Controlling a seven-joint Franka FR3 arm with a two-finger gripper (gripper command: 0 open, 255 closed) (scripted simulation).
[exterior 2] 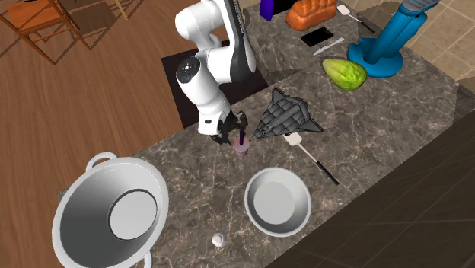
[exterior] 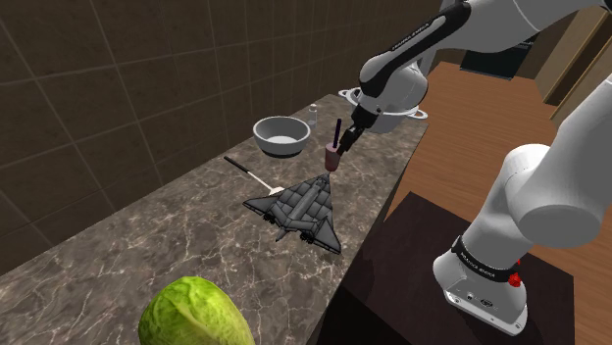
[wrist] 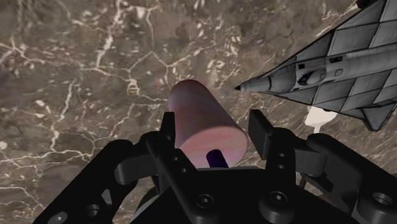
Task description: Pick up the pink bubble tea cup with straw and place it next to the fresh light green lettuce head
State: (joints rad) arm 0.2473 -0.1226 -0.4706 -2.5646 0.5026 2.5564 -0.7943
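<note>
The pink bubble tea cup [wrist: 203, 118] with a dark purple straw [wrist: 217, 158] stands upright on the marble counter [exterior: 147, 235]. My gripper [wrist: 213, 124] is lowered around it and open. One finger rests against the cup's side, while the other finger [wrist: 259, 130] stands a small gap off. In the shoulder view the cup [exterior: 331, 157] sits just under the gripper [exterior: 343, 145]; in the second exterior view the cup [exterior 2: 241, 147] is right under the gripper [exterior 2: 230, 131]. The light green lettuce head [exterior: 191, 314] lies far down the counter and appears again [exterior 2: 345, 74] in the second exterior view.
A grey toy jet [exterior: 304, 208] lies between the cup and the lettuce. A grey bowl [exterior: 281, 135], a spatula [exterior: 253, 174] and a small shaker [exterior: 313, 114] sit near the cup. A large pot [exterior 2: 110, 213] stands at the counter's end. A blue stand [exterior 2: 384, 46] rises beyond the lettuce.
</note>
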